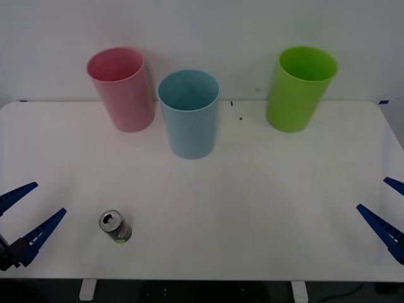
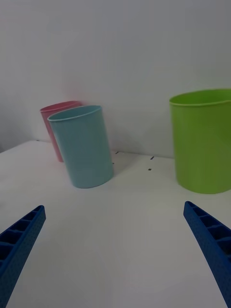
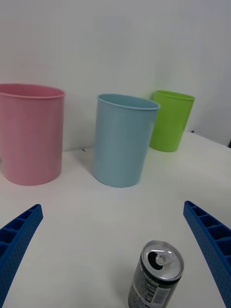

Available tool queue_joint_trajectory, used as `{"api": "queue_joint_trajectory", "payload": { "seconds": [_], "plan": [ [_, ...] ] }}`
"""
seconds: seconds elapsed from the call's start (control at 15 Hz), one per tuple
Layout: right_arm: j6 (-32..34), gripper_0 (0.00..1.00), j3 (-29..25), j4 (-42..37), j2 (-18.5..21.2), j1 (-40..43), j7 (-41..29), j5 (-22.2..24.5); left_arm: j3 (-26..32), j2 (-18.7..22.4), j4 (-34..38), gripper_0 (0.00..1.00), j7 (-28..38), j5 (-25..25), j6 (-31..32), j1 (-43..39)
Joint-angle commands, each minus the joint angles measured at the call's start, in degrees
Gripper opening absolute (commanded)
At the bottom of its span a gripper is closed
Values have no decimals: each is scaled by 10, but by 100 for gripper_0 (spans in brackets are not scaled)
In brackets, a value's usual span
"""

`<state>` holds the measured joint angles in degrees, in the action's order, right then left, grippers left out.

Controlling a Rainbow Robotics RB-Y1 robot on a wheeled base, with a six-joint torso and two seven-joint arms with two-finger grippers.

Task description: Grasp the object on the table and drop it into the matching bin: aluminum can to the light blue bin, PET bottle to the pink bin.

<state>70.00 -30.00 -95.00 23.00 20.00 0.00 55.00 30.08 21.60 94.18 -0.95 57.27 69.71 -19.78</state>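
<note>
Jaws spread wide on both sides, nothing held. Your left gripper [image 1: 25, 221] waits high beside aluminum can [image 1: 115, 227], upright on table [image 1: 252, 208], just ahead between its jaws. Light blue bin [image 1: 188, 113] beyond, mouth up, ready for drop. Right gripper [image 1: 385, 208] parked well apart.

Lime green bin [image 1: 300, 88] standing upright at the far right, open mouth up, well apart from everything else. Two small dark marks [image 1: 236, 110] on the white surface just left of it. Plain white wall [image 1: 202, 31] behind
</note>
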Motion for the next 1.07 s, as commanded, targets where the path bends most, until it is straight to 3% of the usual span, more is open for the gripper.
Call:
{"api": "queue_joint_trajectory", "payload": {
  "seconds": [0.07,0.4,0.93,1.07],
  "plan": [
    [0,100,0,0,0,0,0,0,-1,20,-1,100,-5,-9,0,-11],
    [0,100,0,0,0,0,0,0,-6,58,-1,100,-20,-36,2,-51],
    [0,100,0,0,0,0,0,0,-15,63,-1,100,-85,-54,11,-117],
    [0,100,0,0,0,0,0,0,-17,62,-4,100,-107,-39,11,-128]
  ]
}}
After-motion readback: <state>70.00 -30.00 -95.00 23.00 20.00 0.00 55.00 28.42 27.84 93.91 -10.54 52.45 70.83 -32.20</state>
